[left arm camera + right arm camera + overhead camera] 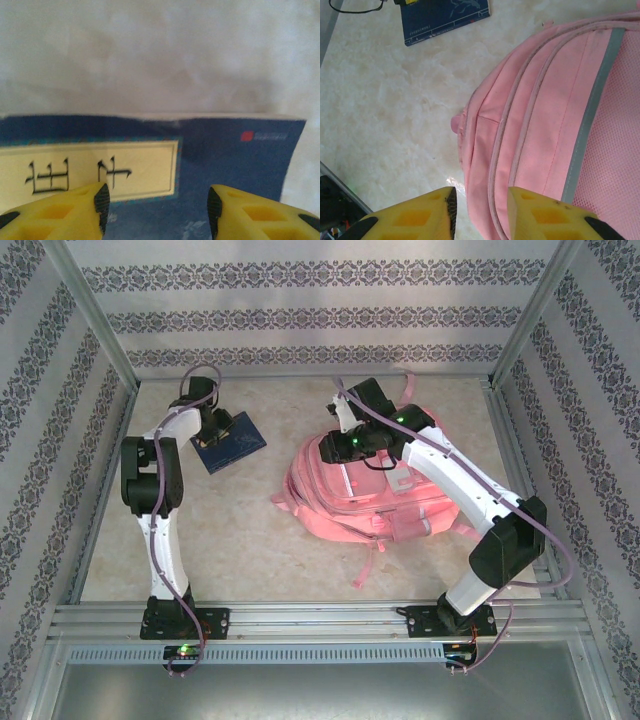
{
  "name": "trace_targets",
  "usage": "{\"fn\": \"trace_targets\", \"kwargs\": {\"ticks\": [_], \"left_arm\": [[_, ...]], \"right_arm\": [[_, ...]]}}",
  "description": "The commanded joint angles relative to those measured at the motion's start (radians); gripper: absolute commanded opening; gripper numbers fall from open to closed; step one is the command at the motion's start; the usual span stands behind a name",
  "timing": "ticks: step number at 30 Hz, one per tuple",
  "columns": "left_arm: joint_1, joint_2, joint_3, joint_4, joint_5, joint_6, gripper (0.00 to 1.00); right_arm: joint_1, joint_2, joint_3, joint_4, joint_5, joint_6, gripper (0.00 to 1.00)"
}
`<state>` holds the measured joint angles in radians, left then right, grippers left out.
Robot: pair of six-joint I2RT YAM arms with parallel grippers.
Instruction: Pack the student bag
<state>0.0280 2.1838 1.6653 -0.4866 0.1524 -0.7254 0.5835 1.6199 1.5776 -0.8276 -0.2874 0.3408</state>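
Lying flat on the marble-patterned table (250, 550), the student bag (365, 502) sits right of the middle in the top view, toward 3 o'clock from the table's centre, with a pink strap (372, 560) trailing off toward 6 o'clock. Its front faces up, showing stitched pocket seams, a pale reflective strip (592, 115) and a pink mesh panel (620, 130) beside that strip. What the bag holds is hidden, and I cannot tell whether its zips are closed. At 10 o'clock from the bag, well apart from it, 1 blue book (232, 443) lies on the table outside the bag, with a cream label (90, 170) bearing dark characters on its cover. The left gripper (156, 200) hangs over this book with its 2 yellow fingers spread wide and nothing between them; whether the tips touch the cover I cannot tell. The right gripper (480, 197) hovers at the bag's 10 o'clock edge, its 2 fingers parted by a narrower gap, through which the bag's piped seam shows; no fabric looks pinched.
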Motion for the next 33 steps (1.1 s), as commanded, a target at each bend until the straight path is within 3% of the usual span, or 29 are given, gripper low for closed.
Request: {"fn": "trace_targets", "kwargs": {"ticks": [1,6,12,22,25,29,33], "left_arm": [[0.004,-0.006,-0.030,-0.103,0.021,-0.066,0.54],[-0.010,-0.069,-0.150,-0.131,0.035,-0.090,0.53],[-0.017,-0.259,-0.440,-0.082,0.108,-0.176,0.52],[-0.042,-0.723,-0.946,-0.058,0.172,-0.321,0.49],[-0.082,-0.886,-1.060,-0.038,0.209,-0.417,0.49],[-0.119,-0.986,-1.092,-0.066,0.260,-0.429,0.51],[-0.119,-1.034,-0.970,-0.223,0.108,-0.246,0.51]], "right_arm": [[0.001,-0.025,-0.015,-0.011,-0.036,0.006,0.32],[0.001,-0.017,-0.008,0.002,-0.055,0.004,0.29],[0.025,0.022,-0.007,0.028,-0.108,0.008,0.28],[0.158,0.216,0.074,0.111,-0.213,0.062,0.27],[0.182,0.288,0.107,0.147,-0.240,0.114,0.27],[0.224,0.400,0.205,0.105,-0.179,0.127,0.27],[0.243,0.542,0.359,-0.022,-0.137,0.190,0.24]]}}
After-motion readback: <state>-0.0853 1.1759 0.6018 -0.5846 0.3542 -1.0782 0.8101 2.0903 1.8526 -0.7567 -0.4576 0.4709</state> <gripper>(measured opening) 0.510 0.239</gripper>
